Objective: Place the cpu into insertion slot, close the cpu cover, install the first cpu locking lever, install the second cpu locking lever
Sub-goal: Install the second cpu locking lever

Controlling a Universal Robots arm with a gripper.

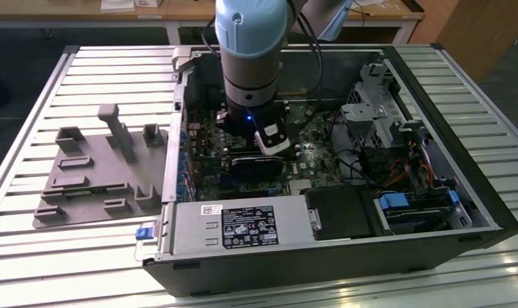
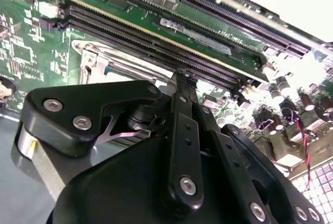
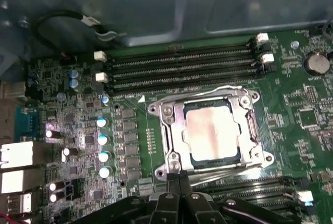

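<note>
The cpu (image 3: pixel 210 133) lies in the insertion slot (image 3: pixel 250 130) on the green board, its dull silver top facing up. The cpu cover (image 3: pixel 174 127) lies flat around it, and the chip shows through the cover's window. Thin wire levers run along the socket's edges; one (image 3: pixel 229 88) is beside the memory slots and one (image 3: pixel 223 172) is on the gripper's side. My gripper (image 3: pixel 177 178) is shut, its tips together at the socket's near edge, and I see nothing between them. In the second wrist view the gripper (image 2: pixel 180 78) stands just above the socket frame (image 2: pixel 99 60). In the exterior view the gripper (image 1: pixel 257 168) reaches down into the open computer case.
Long black memory slots (image 3: pixel 182 67) run beside the socket. The case wall (image 3: pixel 156 5) rises behind them. A power supply (image 1: pixel 238 228), a drive cage (image 1: pixel 379 115) and cables (image 1: pixel 404 173) crowd the case. A grey fixture plate (image 1: pixel 97 173) lies on the slatted table at the exterior view's left.
</note>
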